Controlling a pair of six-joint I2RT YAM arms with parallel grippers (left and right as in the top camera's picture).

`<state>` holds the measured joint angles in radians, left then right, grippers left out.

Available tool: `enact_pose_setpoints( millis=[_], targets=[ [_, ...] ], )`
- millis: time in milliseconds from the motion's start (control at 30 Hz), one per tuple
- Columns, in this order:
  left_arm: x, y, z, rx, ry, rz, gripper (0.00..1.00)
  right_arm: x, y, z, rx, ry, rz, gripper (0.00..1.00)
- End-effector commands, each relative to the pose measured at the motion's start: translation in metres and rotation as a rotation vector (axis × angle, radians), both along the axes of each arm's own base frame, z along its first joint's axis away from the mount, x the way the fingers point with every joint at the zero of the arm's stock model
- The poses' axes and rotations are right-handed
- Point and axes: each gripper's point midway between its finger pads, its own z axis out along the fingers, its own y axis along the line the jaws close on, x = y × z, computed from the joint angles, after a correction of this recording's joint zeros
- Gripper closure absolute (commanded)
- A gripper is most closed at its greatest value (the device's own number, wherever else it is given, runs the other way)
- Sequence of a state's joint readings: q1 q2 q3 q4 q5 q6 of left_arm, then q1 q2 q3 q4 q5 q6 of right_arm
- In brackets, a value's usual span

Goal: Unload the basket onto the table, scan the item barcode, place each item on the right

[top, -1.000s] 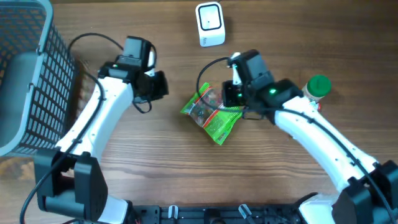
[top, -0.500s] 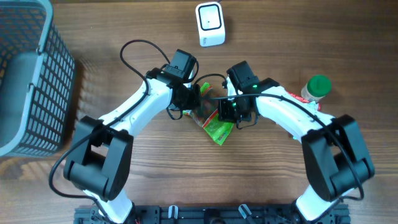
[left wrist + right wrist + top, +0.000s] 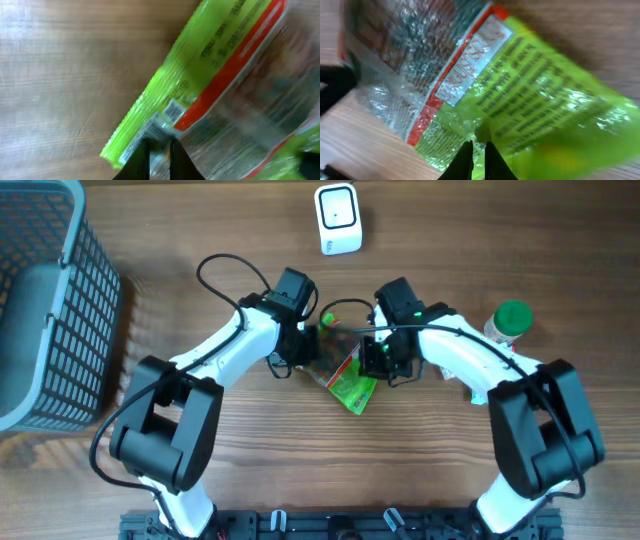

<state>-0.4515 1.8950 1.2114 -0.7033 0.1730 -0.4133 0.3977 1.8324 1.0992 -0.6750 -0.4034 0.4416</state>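
While left pincer [image 3: 160,152] and right pincer [image 3: 479,152] hover at opposite snack bag [image 3: 350,385] edges | bare table [image 3: 340,285] between bag and scanner [image 3: 337,218]

From overhead, my left arm [image 3: 228,350] and right arm [image 3: 468,356] cover the middle of the green and clear crinkled plastic snack bag [image 3: 350,388] from 9 and 3 o'clock. The grey wire-mesh basket [image 3: 60,310] runs off the frame at 9 o'clock, and the green-capped bottle [image 3: 512,316] sits partly behind the right arm. On the left wrist camera the bag is smeared, its small square code [image 3: 172,109] unreadable. The right wrist camera crops the bag, its print too blurred to read.
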Motion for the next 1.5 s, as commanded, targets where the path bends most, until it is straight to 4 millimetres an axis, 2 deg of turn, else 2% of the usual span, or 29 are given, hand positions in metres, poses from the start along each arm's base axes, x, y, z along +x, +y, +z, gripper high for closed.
enact_pose_setpoints(
  millis=[0,67,167,267,400,500,600,667,700,767,900,1100,1233,1367,1467],
  targets=[
    [-0.025,0.014,-0.016,0.062,0.108,0.015,0.86,0.005,0.008,0.039,0.125,-0.084,0.089,0.80],
    [-0.028,0.016,-0.017,0.068,0.123,0.015,0.86,0.005,0.002,0.047,0.125,-0.087,0.072,0.71],
    [-0.036,0.012,-0.015,0.041,0.158,0.010,0.89,0.004,-0.011,0.055,0.121,-0.077,0.034,0.50],
    [-0.036,0.010,-0.012,0.027,0.157,0.009,0.91,0.000,-0.023,0.054,0.107,-0.047,0.017,0.37],
    [-0.019,0.012,0.000,0.017,0.112,0.030,0.88,-0.002,-0.034,0.050,0.095,-0.030,0.008,0.35],
    [0.002,0.013,0.021,-0.005,0.067,0.055,0.86,-0.004,-0.037,0.046,0.092,-0.018,0.000,0.35],
    [0.025,0.014,0.044,-0.031,0.009,0.077,0.78,-0.003,-0.038,0.044,0.093,-0.018,-0.004,0.35],
    [0.036,0.014,0.049,-0.046,-0.026,0.083,0.76,-0.004,-0.037,0.044,0.101,-0.014,-0.004,0.35],
    [0.040,0.013,0.049,-0.051,-0.041,0.078,0.79,-0.004,-0.035,0.045,0.110,-0.011,-0.003,0.35],
    [0.044,0.011,0.047,-0.056,-0.061,0.061,0.96,-0.005,-0.035,0.045,0.115,-0.006,-0.002,0.35],
    [0.043,0.004,0.030,-0.055,-0.056,0.044,0.96,-0.005,-0.035,0.040,0.117,0.004,-0.028,0.35],
    [0.036,-0.006,-0.005,-0.051,0.001,0.019,0.96,-0.011,-0.034,0.018,0.135,0.010,-0.081,0.34],
    [0.028,-0.008,-0.024,-0.030,0.047,0.009,0.96,-0.012,-0.019,0.008,0.260,-0.007,-0.118,0.36],
    [0.022,-0.006,-0.027,-0.019,0.072,0.009,0.95,-0.011,-0.018,-0.007,0.299,-0.030,-0.193,0.36],
    [0.020,-0.006,-0.027,-0.015,0.080,0.004,0.95,-0.012,-0.014,-0.010,0.348,-0.048,-0.214,0.36]
  ],
)
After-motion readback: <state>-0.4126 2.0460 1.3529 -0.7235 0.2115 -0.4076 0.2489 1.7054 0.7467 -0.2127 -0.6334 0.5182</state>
